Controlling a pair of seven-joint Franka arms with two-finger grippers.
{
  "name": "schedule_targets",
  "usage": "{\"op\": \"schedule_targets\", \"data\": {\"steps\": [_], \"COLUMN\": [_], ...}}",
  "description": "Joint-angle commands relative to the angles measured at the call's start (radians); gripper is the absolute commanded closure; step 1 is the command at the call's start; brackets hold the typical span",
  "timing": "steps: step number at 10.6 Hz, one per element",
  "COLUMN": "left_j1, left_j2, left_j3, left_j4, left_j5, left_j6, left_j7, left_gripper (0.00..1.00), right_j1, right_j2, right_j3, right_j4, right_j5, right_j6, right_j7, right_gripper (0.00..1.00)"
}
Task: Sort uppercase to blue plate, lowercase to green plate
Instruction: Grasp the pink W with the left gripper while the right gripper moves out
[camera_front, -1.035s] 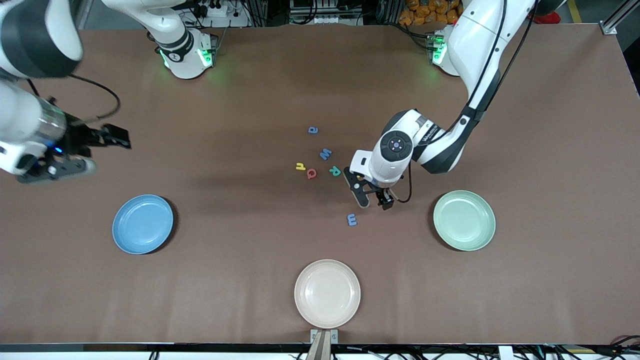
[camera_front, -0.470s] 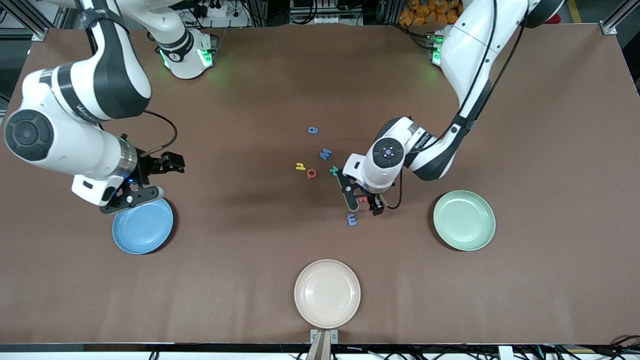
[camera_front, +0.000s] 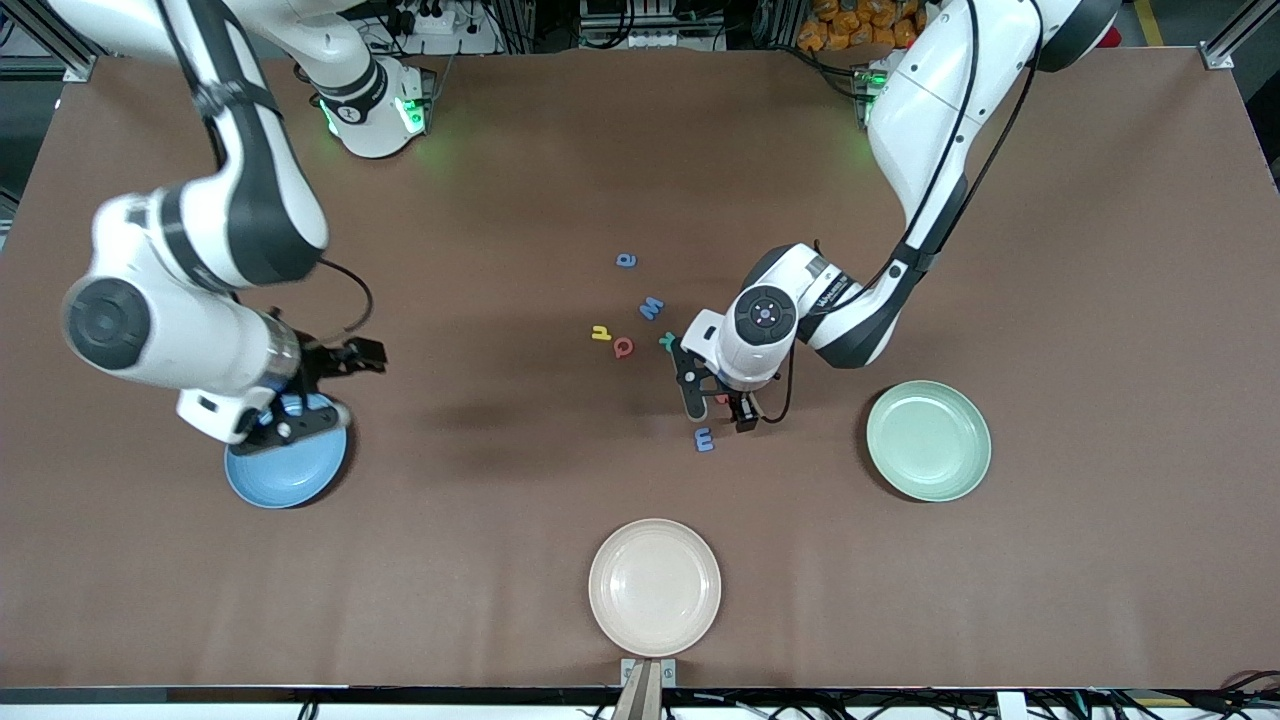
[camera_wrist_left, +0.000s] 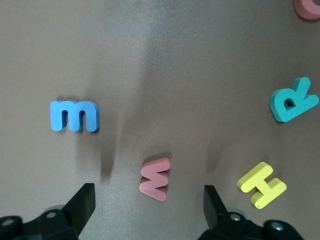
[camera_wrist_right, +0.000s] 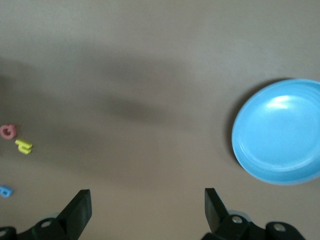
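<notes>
Left hand (camera_front: 718, 408) was low over the red w (camera_wrist_left: 155, 178) mid-bench, fingers spread around it, nothing gripped. Next: pinch, carry to green plate (camera_front: 928, 440). Right hand (camera_front: 290, 415) hung open above blue plate (camera_front: 285, 470).

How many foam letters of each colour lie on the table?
Blue letters: 3
Red letters: 2
Yellow letters: 2
Teal letter: 1
Total: 8

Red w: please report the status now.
Left gripper open, low over red w, not gripped. Right gripper open above blue plate. Yellow H beside w.
</notes>
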Motion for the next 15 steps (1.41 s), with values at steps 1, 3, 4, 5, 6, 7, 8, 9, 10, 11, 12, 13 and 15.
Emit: {"op": "schedule_targets", "data": {"steps": [1,3,4,5,6,7,8,9,10,11,12,13,15], "left_j1": [-0.015,-0.017,-0.017,-0.017,-0.017,-0.017,-0.017,-0.017,-0.017,-0.017,-0.017,-0.017,-0.018], "left_j2": [0.026,0.034,0.042,0.045,0.045,0.045,0.045,0.045,0.045,0.045,0.045,0.046,0.051], "left_j3": [-0.001,-0.001,-0.001,-0.001,-0.001,-0.001,-0.001,-0.001,-0.001,-0.001,-0.001,-0.001,-0.001], "left_j4": [0.035,0.043,0.053,0.054,0.054,0.054,0.054,0.054,0.052,0.052,0.049,0.049,0.049], "left_j5": [0.022,0.032,0.037,0.037,0.037,0.040,0.049,0.052,0.054,0.057,0.058,0.059,0.059], "left_j6": [0.003,0.005,0.005,0.005,0.005,0.005,0.005,0.005,0.005,0.005,0.005,0.005,0.005], "left_j7": [0.019,0.045,0.065,0.070,0.071,0.073,0.085,0.087,0.087,0.087,0.088,0.087,0.082], "left_gripper": [0.14,0.22,0.25,0.26,0.28,0.29,0.32,0.32,0.32,0.32,0.32,0.33,0.33], "right_j1": [0.058,0.077,0.086,0.088,0.086,0.085,0.081,0.078,0.084,0.083,0.072,0.071,0.058], "right_j2": [0.070,0.079,0.079,0.079,0.081,0.084,0.086,0.086,0.087,0.092,0.099,0.106,0.106], "right_j3": [-0.003,-0.003,-0.003,-0.003,-0.003,-0.005,-0.005,-0.005,-0.005,-0.005,-0.005,-0.005,-0.005], "right_j4": [0.020,0.020,0.018,0.017,0.017,0.013,0.015,0.017,0.018,0.020,0.020,0.020,0.029], "right_j5": [0.019,0.019,0.018,0.018,0.018,0.016,0.013,0.015,0.010,0.006,0.012,0.013,0.015], "right_j6": [0.071,0.070,0.070,0.070,0.071,0.070,0.071,0.074,0.074,0.074,0.073,0.073,0.071], "right_j7": [0.006,0.008,0.006,0.006,0.006,0.005,0.005,0.005,0.005,-0.003,-0.007,-0.004,-0.004], "right_gripper": [0.00,0.00,0.00,0.00,0.00,0.00,0.00,0.00,0.00,0.00,0.00,0.00,0.00]}}
